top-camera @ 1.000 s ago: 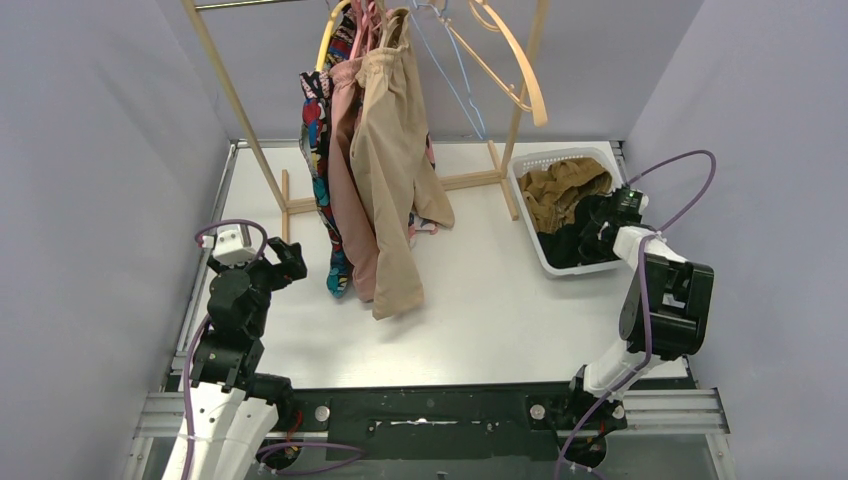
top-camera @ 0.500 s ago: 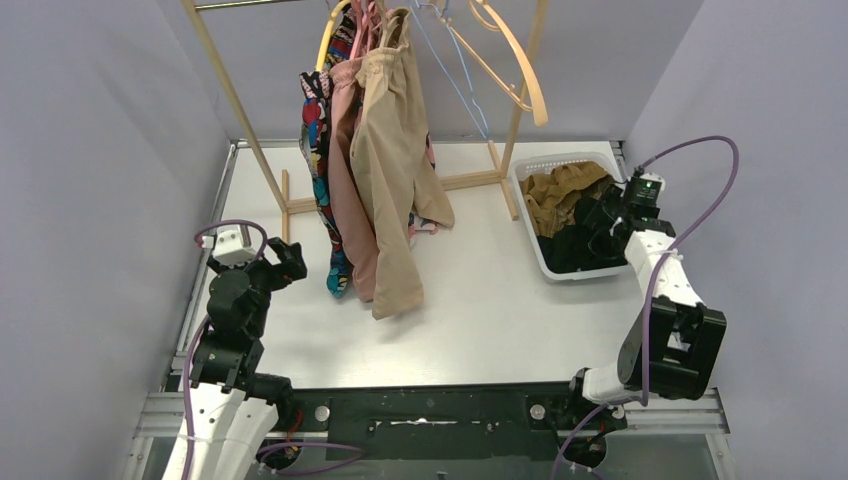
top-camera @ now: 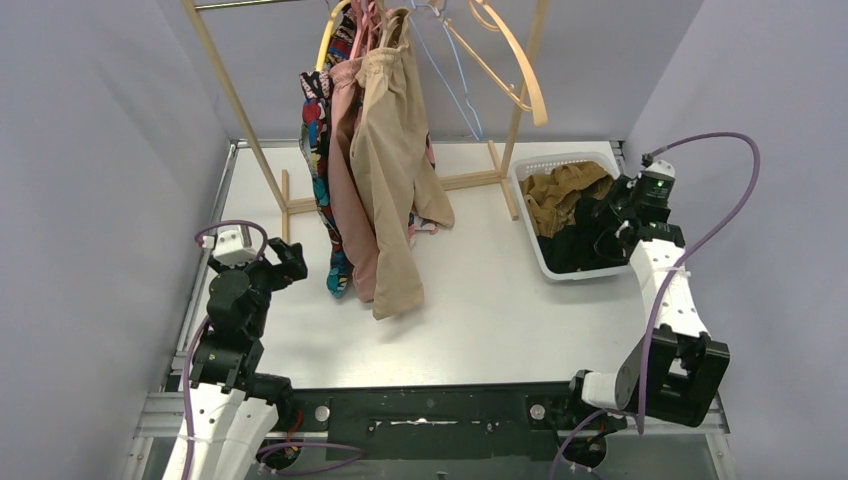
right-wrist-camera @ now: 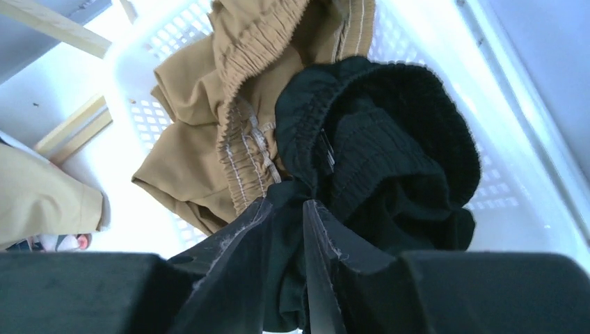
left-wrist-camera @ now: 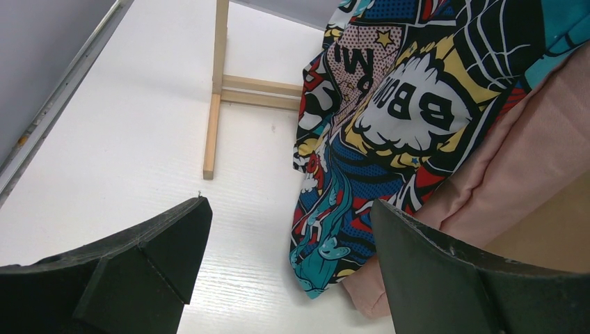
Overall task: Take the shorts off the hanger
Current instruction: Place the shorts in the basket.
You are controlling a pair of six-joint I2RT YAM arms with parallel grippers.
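- Two pairs of shorts lie in the white perforated plastic basket (top-camera: 560, 160), which sits at about 2 o'clock on the white table (top-camera: 500, 300). These are the mustard-brown elastic-waist shorts (right-wrist-camera: 202, 125) and the black elastic-waist shorts (right-wrist-camera: 389, 139).
- In the overhead view the mustard pair fills the basket's 12 o'clock end and the black pair its 6 o'clock end.
- We see the right gripper (right-wrist-camera: 303, 205) raised above the basket, its tips against the black fabric. The jaws stand nearly together with only a thin slit between them, and we cannot tell whether cloth is pinched there.
- At 12 o'clock the pale wooden clothes rack (top-camera: 230, 95) carries the other garments. The long beige shorts (top-camera: 385, 180) hang in front, with the plain dusty pink shorts (top-camera: 345, 190) just behind them.
- The multicolour comic-print shorts (left-wrist-camera: 389, 111) hang at their 9 o'clock side.
- An empty curved wooden hanger (top-camera: 520, 70) and a thin blue wire hanger (top-camera: 455, 70) hang at the clothes' 3 o'clock side.
- The left gripper (top-camera: 285, 262) is at about 8 o'clock on the table, jaws wide apart and holding nothing. It points at the comic-print hem (near it, not touching).
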